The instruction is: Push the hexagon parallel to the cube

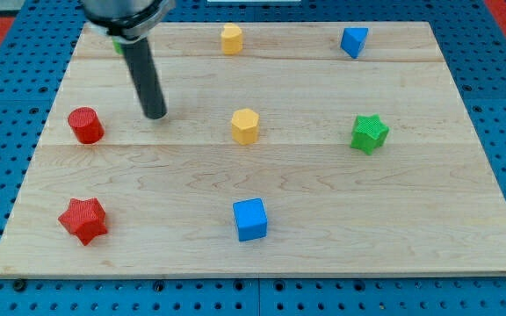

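A yellow hexagon block (245, 125) sits near the middle of the wooden board (411, 219). A blue cube (250, 219) lies below it, near the view's bottom. My tip (155, 115) rests on the board to the left of the yellow hexagon, apart from it, and to the right of a red cylinder (85, 125). The rod rises from the tip toward the view's top left.
A second yellow block (231, 39) sits at the top centre. A blue block (354, 41) is at the top right. A green star (369, 133) is at the right. A red star (83, 219) is at the bottom left. A green block (116, 44) peeks out behind the rod.
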Available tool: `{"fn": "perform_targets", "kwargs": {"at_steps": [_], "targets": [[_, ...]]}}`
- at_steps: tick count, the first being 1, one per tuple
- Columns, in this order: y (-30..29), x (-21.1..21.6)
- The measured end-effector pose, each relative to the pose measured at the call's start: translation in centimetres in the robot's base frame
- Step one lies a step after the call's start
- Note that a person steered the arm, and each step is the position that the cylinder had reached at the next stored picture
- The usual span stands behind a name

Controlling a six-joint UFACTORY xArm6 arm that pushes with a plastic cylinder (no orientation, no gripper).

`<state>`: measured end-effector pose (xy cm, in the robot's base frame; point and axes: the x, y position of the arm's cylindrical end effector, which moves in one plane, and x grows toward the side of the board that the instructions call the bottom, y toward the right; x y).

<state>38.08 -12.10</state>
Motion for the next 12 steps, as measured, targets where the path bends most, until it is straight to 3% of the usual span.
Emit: {"fn": "perform_targets", "kwargs": {"at_steps": [1,2,4,5,6,7,8,9,10,11,12], "targets": [[7.2,3.0],[11.0,9.4],[8.5,-1.1],[11.2,-1.3],[14.1,3.1],[13.3,2.7],[11.7,-2.8],[20.6,-1.3],[18.2,5.2],[17.7,5.8],[16.9,0.6]]}}
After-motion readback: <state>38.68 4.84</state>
